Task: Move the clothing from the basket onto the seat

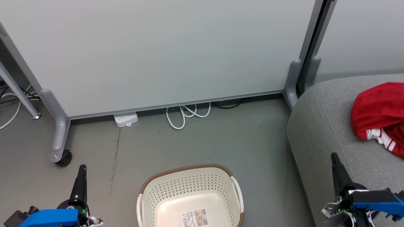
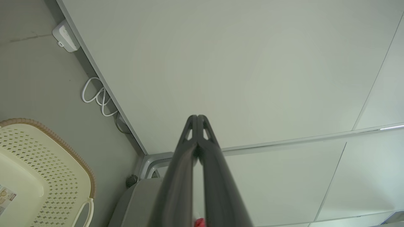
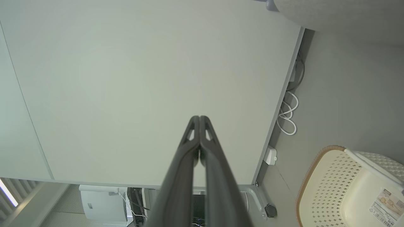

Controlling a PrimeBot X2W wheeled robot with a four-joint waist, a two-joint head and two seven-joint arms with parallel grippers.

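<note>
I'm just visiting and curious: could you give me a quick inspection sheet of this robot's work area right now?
Surface: grey floor, lightly marked.
Job's things: red clothing lies on the grey sofa; basket on the floor, no clothing seen inside.
Clutter: nothing seen.
Grippers: left gripper and right gripper both shut, holding nothing.
Cables: white cable looped beside a power strip under the partition.
Surroundings: the pale partition stands on wheeled feet.
</note>
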